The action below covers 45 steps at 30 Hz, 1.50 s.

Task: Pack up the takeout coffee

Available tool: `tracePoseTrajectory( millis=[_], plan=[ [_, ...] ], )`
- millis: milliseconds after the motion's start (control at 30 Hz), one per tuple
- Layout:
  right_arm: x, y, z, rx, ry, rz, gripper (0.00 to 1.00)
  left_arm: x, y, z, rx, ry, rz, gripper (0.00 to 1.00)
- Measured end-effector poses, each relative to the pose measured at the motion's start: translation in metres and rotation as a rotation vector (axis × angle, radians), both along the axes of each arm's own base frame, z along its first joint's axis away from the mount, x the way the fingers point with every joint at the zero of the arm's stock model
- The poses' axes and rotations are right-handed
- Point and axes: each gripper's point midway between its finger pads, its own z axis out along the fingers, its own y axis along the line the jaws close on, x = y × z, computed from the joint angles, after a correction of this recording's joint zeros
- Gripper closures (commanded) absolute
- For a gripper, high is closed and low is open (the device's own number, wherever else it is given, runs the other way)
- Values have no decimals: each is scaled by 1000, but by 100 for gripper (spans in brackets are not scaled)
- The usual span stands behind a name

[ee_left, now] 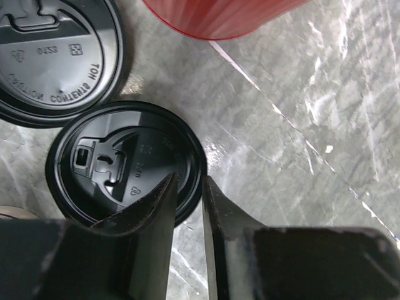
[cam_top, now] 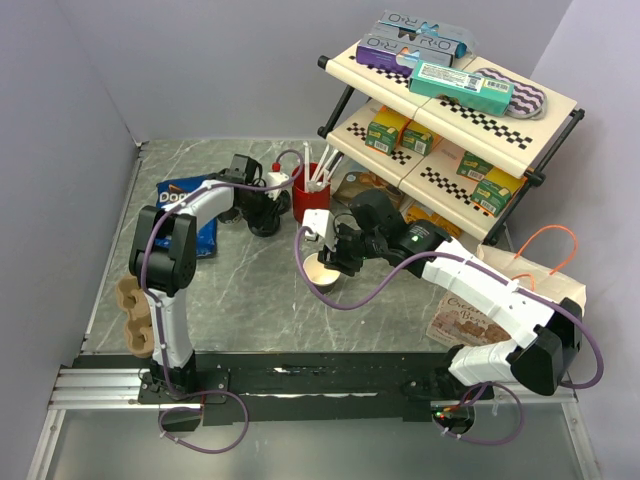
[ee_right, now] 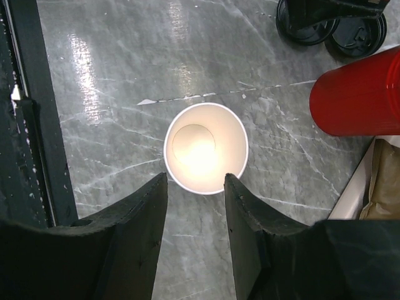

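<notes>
The takeout coffee cup [ee_right: 206, 147] stands upright and lidless on the grey marbled table, its inside cream-white and empty. My right gripper [ee_right: 195, 178] hangs open just above it, and the cup's near rim shows between the fingertips; in the top view the cup [cam_top: 320, 271] sits mid-table. Two round black lids lie at the back. The nearer lid [ee_left: 119, 164] has its rim between the fingers of my left gripper [ee_left: 189, 179]. One finger is over the lid and the other is outside its edge, a narrow gap apart. The second lid [ee_left: 56, 59] lies beside it.
A tall red cup [cam_top: 311, 192] with white straws stands right beside the lids. A blue chip bag [cam_top: 190, 215] lies left of them, and a brown cup carrier [cam_top: 135, 315] sits at the left edge. A two-tier shelf [cam_top: 450, 110] of boxes fills the back right.
</notes>
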Motion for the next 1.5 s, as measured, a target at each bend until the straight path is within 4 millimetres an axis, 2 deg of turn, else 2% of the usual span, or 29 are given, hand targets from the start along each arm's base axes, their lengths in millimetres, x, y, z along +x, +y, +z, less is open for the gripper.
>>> tracePoseTrajectory(
  millis=[200, 400, 867, 1233, 1500],
  plan=[
    [2, -1, -1, -2, 1, -5, 51, -4, -2, 1, -3, 24, -32, 69],
    [3, -2, -1, -2, 2, -10, 51, -7, -1, -10, 7, 54, -35, 71],
    [3, -2, -3, -7, 8, -10, 51, -8, 0, -15, 12, 64, -34, 85],
    [3, -2, -3, -7, 8, -10, 51, -3, 0, -9, -38, 96, -17, 99],
    [4, -2, -3, -7, 8, -10, 51, 4, 5, 3, -103, 117, 23, 99]
  ],
)
